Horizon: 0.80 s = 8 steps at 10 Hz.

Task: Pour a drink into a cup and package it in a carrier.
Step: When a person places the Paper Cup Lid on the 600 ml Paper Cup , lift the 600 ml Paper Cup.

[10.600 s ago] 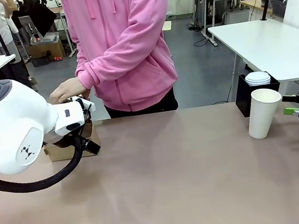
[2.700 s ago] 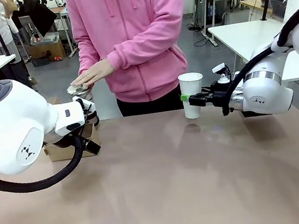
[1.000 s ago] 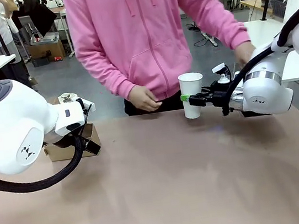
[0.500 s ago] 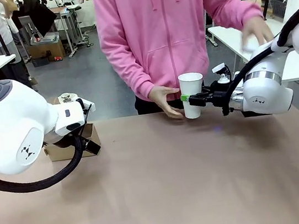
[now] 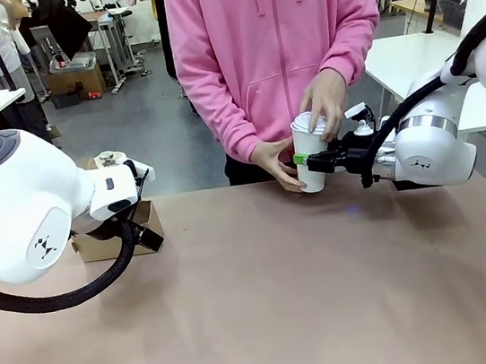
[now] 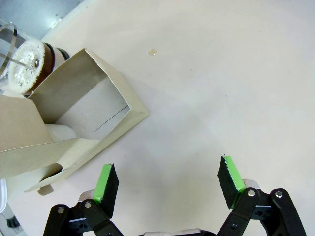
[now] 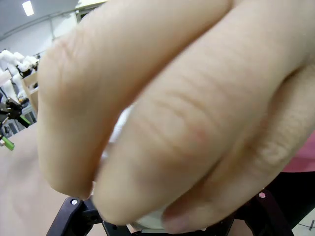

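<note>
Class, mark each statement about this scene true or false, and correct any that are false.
1. The right gripper is shut on the cup. True.
2. The left gripper grips the carrier. False: it is open over bare table beside the carrier.
3. A person's hand rests on top of the cup. True.
4. The cup stands in the carrier. False: it is in the right gripper, well apart from the carrier.
</note>
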Each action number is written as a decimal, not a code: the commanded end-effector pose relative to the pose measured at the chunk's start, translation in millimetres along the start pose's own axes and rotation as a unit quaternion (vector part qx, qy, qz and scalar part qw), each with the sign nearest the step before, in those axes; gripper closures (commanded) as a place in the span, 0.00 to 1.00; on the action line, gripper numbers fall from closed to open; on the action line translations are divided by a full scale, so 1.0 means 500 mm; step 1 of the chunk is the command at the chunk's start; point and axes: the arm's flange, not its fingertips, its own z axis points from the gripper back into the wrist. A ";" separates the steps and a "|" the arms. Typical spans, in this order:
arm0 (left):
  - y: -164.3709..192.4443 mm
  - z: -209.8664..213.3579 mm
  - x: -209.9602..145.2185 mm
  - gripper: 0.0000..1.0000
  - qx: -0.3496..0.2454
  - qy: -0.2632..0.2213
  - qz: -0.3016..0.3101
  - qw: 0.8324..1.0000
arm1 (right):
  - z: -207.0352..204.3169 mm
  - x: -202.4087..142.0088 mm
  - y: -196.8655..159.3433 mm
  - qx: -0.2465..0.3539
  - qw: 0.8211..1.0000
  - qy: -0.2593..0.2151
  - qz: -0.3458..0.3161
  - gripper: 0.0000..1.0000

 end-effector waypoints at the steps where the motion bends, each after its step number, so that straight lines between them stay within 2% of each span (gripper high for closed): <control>1: 0.000 0.001 0.000 0.00 -0.001 -0.001 0.000 1.000 | 0.000 0.002 0.001 0.002 1.000 -0.005 0.000 0.19; 8: 0.000 0.001 0.000 0.00 -0.001 -0.001 0.000 1.000 | 0.000 0.002 0.001 0.002 1.000 -0.005 0.000 0.19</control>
